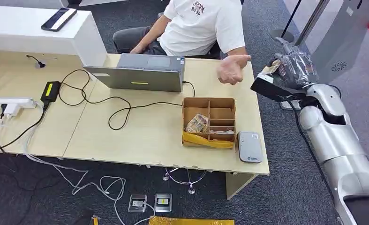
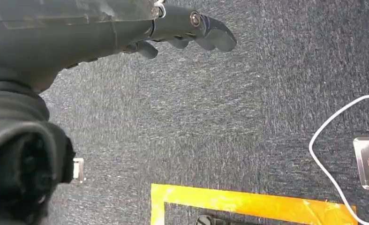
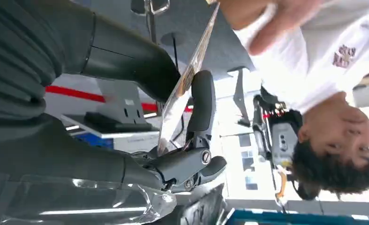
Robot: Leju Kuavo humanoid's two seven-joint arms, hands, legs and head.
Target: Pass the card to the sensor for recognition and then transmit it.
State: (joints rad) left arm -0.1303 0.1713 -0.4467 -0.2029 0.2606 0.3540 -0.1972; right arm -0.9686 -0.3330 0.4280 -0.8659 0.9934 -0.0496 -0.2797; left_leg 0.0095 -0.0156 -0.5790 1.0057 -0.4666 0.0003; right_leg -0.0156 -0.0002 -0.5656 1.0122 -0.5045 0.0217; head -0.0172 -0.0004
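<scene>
My right hand (image 1: 292, 65) is raised past the table's far right corner and pinches a card (image 1: 270, 69) that points toward the person. The right wrist view shows the card (image 3: 188, 77) edge-on, clamped between the thumb and a dark finger of my right hand (image 3: 173, 164). A person's open hand (image 1: 232, 69) is held out palm up, close to the card's free end, and their hand (image 3: 267, 18) is still a clear gap away from that end. The grey sensor (image 1: 249, 146) lies flat at the table's near right corner. My left hand (image 2: 126, 28) hangs over the carpet, fingers loosely extended, holding nothing.
A cardboard divider box (image 1: 209, 122) with small items stands beside the sensor. A laptop (image 1: 138, 72) and cables lie further left on the table (image 1: 126, 136). The person in a white shirt (image 1: 201, 26) sits behind the table. Yellow tape (image 2: 248, 201) and a white cable mark the floor.
</scene>
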